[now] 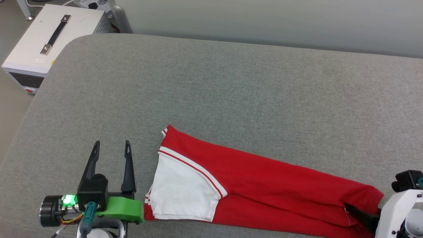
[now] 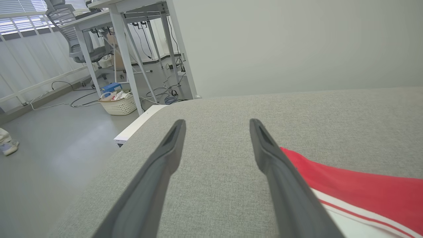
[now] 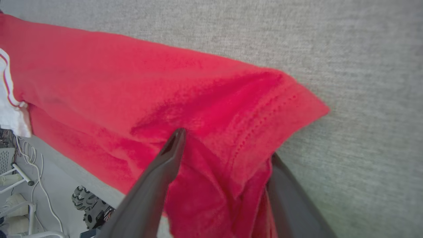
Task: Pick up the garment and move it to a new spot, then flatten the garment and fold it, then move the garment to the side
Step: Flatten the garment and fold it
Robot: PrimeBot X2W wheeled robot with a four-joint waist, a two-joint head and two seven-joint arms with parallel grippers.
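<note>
Garment (image 1: 264,178): folded on surface (image 1: 231,82).
Left end effector (image 1: 112,143): we see it wide — alongside.
Right end effector (image 3: 227,143): wide, astride its end.

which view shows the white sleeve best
The head view: the whole sleeve lies in sight, striped trim included. The left wrist view catches a corner of sleeve at its lower right, and the right wrist view a sliver of sleeve at its left edge.
</note>
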